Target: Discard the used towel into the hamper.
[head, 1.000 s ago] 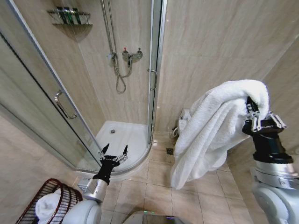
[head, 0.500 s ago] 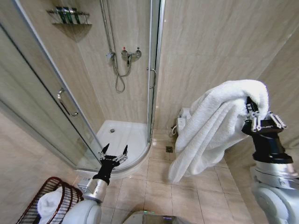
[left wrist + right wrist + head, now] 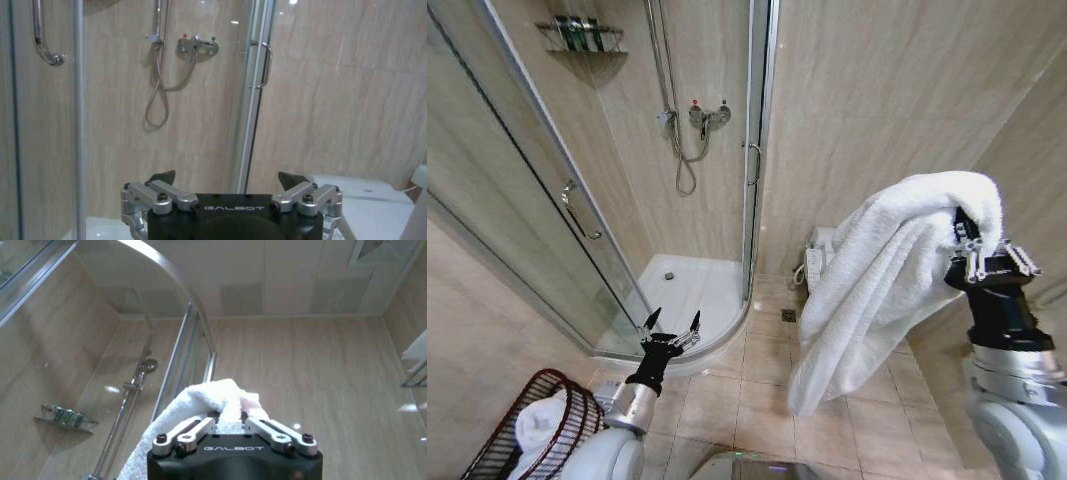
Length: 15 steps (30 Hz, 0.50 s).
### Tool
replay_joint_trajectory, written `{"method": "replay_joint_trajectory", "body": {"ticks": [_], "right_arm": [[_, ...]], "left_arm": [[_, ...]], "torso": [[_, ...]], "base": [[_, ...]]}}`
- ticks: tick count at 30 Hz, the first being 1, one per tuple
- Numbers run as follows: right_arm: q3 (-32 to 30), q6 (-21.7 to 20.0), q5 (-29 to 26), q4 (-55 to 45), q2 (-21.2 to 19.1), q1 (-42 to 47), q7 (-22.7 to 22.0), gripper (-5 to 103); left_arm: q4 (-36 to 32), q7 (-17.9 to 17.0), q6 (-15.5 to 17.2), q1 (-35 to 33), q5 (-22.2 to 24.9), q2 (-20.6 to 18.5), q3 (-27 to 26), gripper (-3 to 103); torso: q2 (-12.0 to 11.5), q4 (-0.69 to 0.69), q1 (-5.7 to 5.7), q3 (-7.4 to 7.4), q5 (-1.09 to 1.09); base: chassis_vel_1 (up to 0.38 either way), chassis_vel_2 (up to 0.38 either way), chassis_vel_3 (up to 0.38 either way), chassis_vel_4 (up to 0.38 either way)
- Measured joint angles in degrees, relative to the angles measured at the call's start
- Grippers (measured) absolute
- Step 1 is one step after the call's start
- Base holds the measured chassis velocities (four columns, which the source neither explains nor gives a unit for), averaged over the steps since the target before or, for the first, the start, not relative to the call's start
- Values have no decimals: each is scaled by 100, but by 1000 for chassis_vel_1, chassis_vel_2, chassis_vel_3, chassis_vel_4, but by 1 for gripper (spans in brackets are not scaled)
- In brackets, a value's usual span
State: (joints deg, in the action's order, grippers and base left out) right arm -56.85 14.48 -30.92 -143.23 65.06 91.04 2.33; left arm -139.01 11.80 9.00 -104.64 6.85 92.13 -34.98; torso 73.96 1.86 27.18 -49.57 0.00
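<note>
Pinching a thick, fluffy white towel, the right gripper holds it draped; left gripper spread.

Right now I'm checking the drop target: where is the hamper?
In the head view the hamper stands on the floor at the robot's lower left, beside the left gripper, with a white towel already inside.

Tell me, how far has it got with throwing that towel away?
Picked up: the right gripper is shut on the big white terry towel, held high. Left: dropping it into the dark reddish-brown woven hamper on the floor by the open, empty left gripper.
</note>
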Motion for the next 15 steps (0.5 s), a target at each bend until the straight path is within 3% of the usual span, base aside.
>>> {"method": "replay_joint_trajectory", "body": {"ticks": [15], "right_arm": [[7,3,14,0,13,8,6,8]], "left_arm": [[0,0,0,0,0,0,-1,100]], "torso": [[-7,0,-8,6,1]], "base": [[130,-125,-140,129]]}}
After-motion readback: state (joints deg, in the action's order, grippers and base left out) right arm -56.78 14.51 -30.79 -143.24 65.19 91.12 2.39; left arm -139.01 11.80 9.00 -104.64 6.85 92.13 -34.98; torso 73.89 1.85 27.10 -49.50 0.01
